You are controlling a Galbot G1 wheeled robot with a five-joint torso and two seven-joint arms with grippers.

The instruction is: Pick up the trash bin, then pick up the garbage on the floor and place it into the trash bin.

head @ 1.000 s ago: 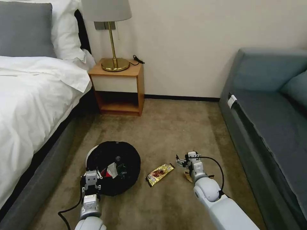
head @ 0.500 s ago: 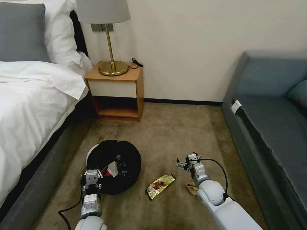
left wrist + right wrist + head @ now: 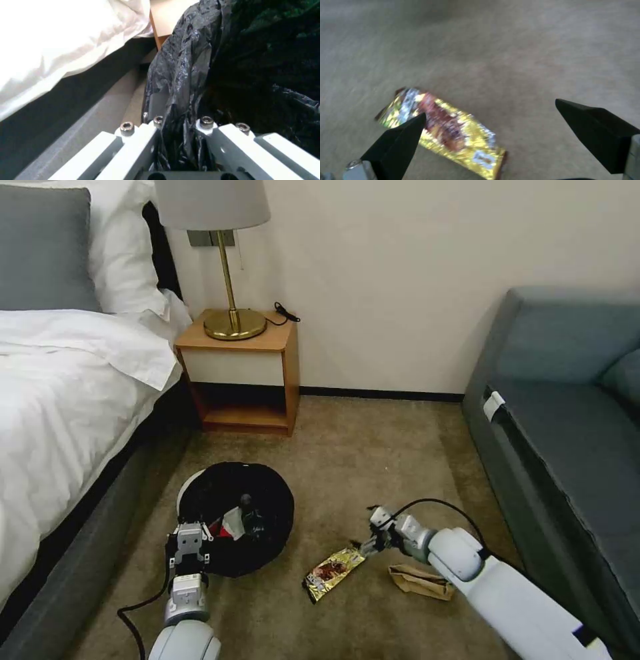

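Note:
The trash bin [image 3: 261,493], white with a black bag [image 3: 233,62], hangs tilted just above the carpet. My left gripper [image 3: 190,543] is shut on its near rim, and the left wrist view shows that left gripper [image 3: 181,122] pinching the bag's edge. A crushed red-and-white cup [image 3: 230,527] and a dark bottle [image 3: 251,519] lie inside. The gold snack wrapper [image 3: 333,570] lies on the floor. My right gripper [image 3: 372,537] hovers open just above its far end. In the right wrist view the wrapper [image 3: 443,127] sits partly under the spread right gripper [image 3: 490,110]. A crumpled brown paper bag [image 3: 420,582] lies beside my right forearm.
A bed [image 3: 60,400] runs along the left and a grey sofa [image 3: 567,433] along the right. A wooden nightstand [image 3: 243,373] with a brass lamp [image 3: 230,280] stands at the wall. Bare carpet [image 3: 373,447] lies between them.
The head camera has shifted slightly. My right arm has swung left and lowered toward the snack wrapper, uncovering the brown paper bag. The left gripper still holds the bin.

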